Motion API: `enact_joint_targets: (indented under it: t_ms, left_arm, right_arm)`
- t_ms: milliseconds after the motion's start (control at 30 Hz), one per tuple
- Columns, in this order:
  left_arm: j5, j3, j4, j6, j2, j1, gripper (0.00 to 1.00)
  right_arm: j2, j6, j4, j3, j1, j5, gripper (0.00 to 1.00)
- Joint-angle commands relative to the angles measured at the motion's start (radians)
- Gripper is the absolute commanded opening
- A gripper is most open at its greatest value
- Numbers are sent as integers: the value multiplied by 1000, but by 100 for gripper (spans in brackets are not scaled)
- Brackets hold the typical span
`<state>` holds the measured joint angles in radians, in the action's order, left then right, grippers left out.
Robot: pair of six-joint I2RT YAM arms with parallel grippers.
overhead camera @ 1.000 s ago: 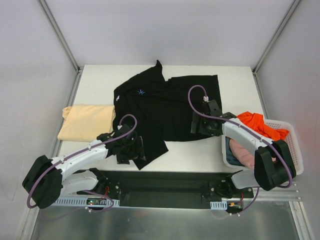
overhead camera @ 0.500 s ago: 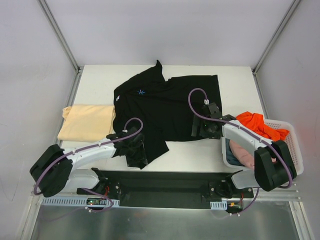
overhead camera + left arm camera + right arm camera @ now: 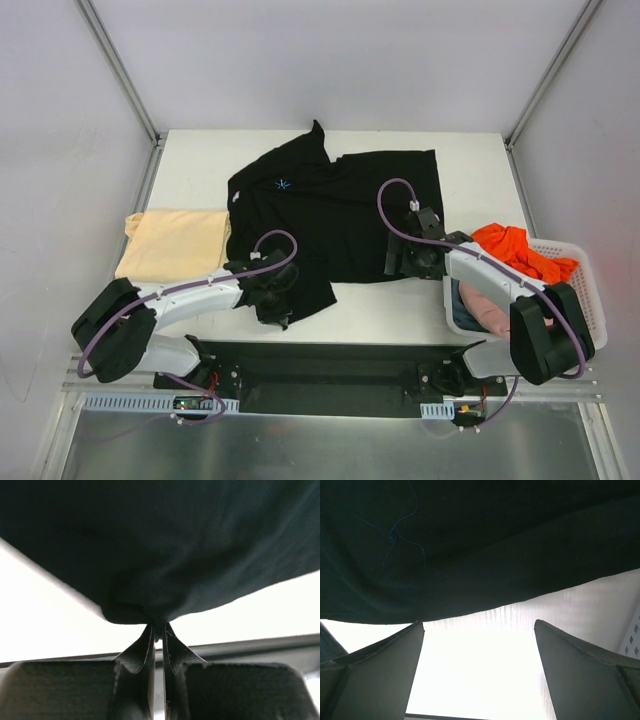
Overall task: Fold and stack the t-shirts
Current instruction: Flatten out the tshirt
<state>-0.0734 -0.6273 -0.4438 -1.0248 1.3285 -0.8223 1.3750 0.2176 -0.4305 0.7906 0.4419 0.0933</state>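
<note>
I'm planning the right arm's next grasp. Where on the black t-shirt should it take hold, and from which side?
Probably the near hem of the black t-shirt, approached from the robot's side. That edge lies flat on the table, straight ahead of the open right gripper. The left gripper pinches the shirt's other near edge, so the two holds would match.

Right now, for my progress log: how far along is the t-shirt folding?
Done: the tan t-shirt lies folded at far left. In hand: the black t-shirt is spread out, the left pincer shut on its near edge, the right pincer open beside its hem. Left: the orange t-shirt and pink shirt, unfolded in the white basket.
</note>
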Motion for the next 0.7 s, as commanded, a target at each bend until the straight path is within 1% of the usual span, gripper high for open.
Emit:
enact_joint_targets:
  t_ms: [0,33,100,133,167,200,233,267,300,400,500,567,667]
  left_arm:
    - [321,-141,-108,107,-115,21,0]
    - [361,-196,-162,121,-162,35,0]
    - [456,-241,-196,169,-233,110,0]
    - [477,-277,-223,176,-261,142,0]
    - [495,-288,-226,195,-288,228,0]
    - [512,-296,-227,200,-345,261,0]
    - [562,-310,-228,203,-371,297,0]
    - [581,-318,-228,218,-396,325,0]
    - [593,-324,-227,224,-435,377,0]
    - [627,-353,-234,258,-485,442,0]
    - [684,-370,-254,252,-514,477,0]
    - [676,-370,-253,243,-517,509,0]
    - [644,-374,-251,241,-500,522,0]
  right_arm:
    - [-76,-3,9,-2,-8,5,97]
    - [-83,-6,9,-4,-8,0,97]
    - [-102,-12,4,-4,-9,3,97]
    - [-108,-12,1,-2,-8,6,97]
    - [-113,-9,-2,-4,-9,9,97]
    - [-116,-7,-8,-2,-9,11,97]
    - [-125,-6,-10,-2,-9,16,97]
    - [-128,-6,-16,-4,-11,16,97]
    - [-128,-4,-17,-2,-9,16,97]
    - [-131,-4,-30,9,-11,13,97]
    - [-126,2,-31,10,-9,14,97]
    - [-116,5,-33,10,-11,2,97]
    - [-94,19,-56,13,-8,-9,97]
